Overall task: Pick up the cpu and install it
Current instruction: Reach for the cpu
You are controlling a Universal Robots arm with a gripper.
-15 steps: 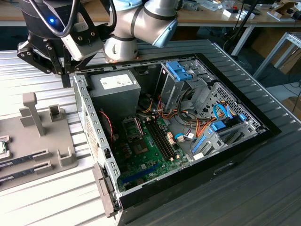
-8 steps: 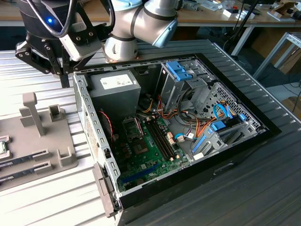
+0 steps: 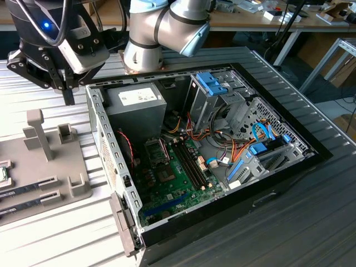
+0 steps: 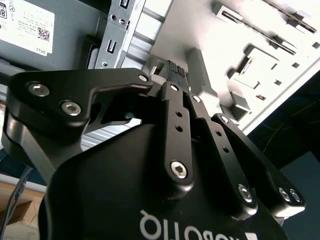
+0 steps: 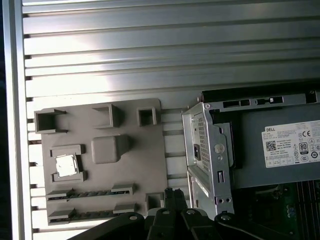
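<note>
step: reach for pick | black gripper (image 3: 68,99): pincer closed narrow, nothing held, hung above flat grey plastic tray (image 5: 145,160) at the edge farthest from the chip | cpu, small silvery square chip (image 5: 66,165): seated in tray pocket, untouched | advice: pincer judged best widened, squared to the chip's edges

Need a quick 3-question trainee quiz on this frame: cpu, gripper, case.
1. True or false: the cpu lies in the grey fixture tray, outside the computer case.
2. The gripper is: A) inside the case; B) above the table, between tray and case; C) clamped on the cpu.
3. Fill in: the gripper's jaws are ___, holding nothing.
Key: 1 true; 2 B; 3 shut.
</note>
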